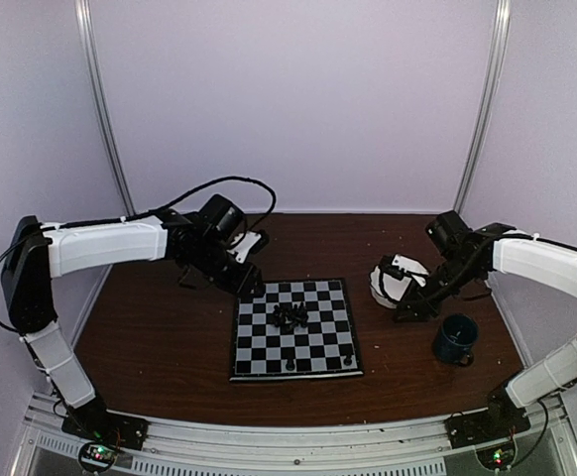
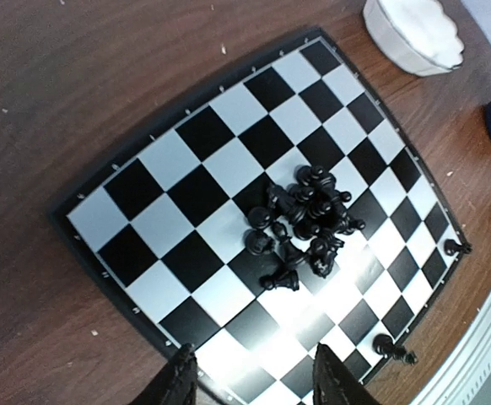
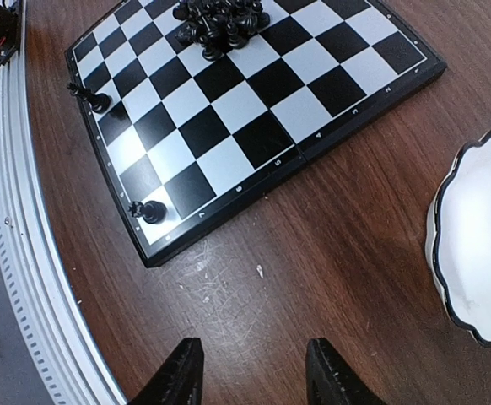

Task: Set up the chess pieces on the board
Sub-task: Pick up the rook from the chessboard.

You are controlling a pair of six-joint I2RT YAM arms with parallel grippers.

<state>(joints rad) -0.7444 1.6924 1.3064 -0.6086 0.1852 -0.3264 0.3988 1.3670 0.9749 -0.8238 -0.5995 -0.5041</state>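
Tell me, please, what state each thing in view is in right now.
Chess pieces, mostly heaped mid-board; two sit apart on the near row.
Board, open, flat.
Bowl, upright, empty.
Mug, upright.
Left gripper, open, empty.
Right gripper, open, empty.

booth: pale walls, dark wood table.
three-sided enclosure, seen from above and behind. back wall (image 1: 298,99) plain, pale lilac-white. left wall (image 1: 21,119) and right wall (image 1: 556,119) same tone, closing in toward it. slim metal post in each rear corner: left post (image 1: 105,109), right post (image 1: 483,109), both slanting inward toward the bottom in the overhead view. table (image 1: 170,337) dark reddish-brown with a wood-grain surface, reaching back to the foot of the back wall. near edge finished with a ribbed aluminium rail (image 1: 298,441), silver-grey. light soft and even, shadows faint. close views show fine scratches and a few pale specks (image 3: 260,271) on the wood.
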